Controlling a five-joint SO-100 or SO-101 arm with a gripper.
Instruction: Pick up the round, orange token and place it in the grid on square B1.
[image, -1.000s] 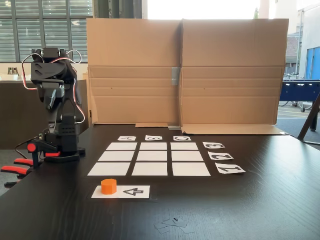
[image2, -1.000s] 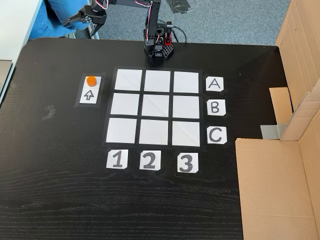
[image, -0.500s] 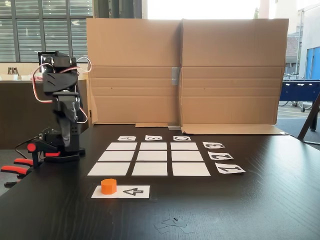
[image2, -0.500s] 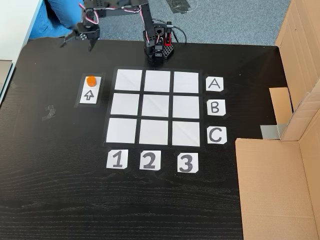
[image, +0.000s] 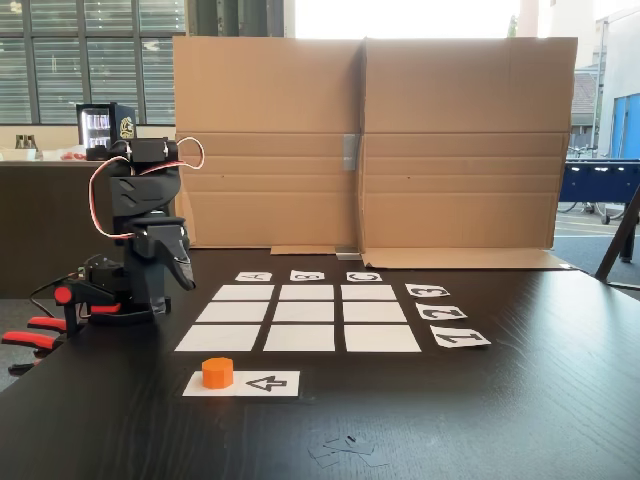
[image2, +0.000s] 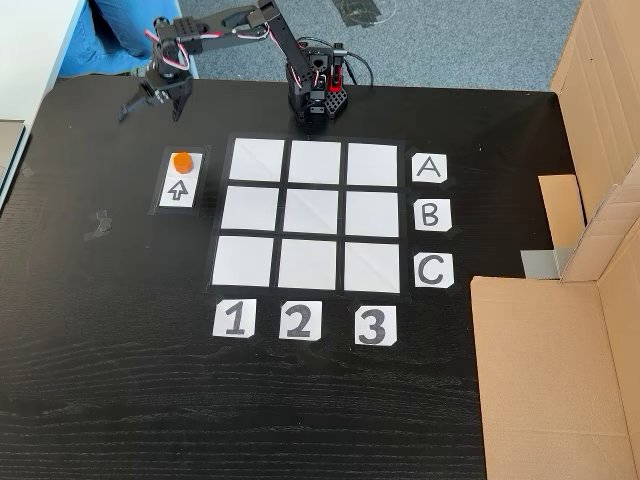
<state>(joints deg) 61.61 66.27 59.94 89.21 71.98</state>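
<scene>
Hanging above the dark table (image2: 100, 330), the gripper (image2: 150, 108) has its jaws spread apart with nothing between them. In a fixed view from above, the token (image2: 181, 160) lies clear of the jaws, just below and slightly right of them, well apart from the fingertips. It stands upright, flat top up, on the arrow strip (image2: 181, 180), left of the grid (image2: 314, 215). Square B1 (image2: 248, 209) is bare. From the low fixed view, the token (image: 217, 372) sits beside the printed arrow.
</scene>
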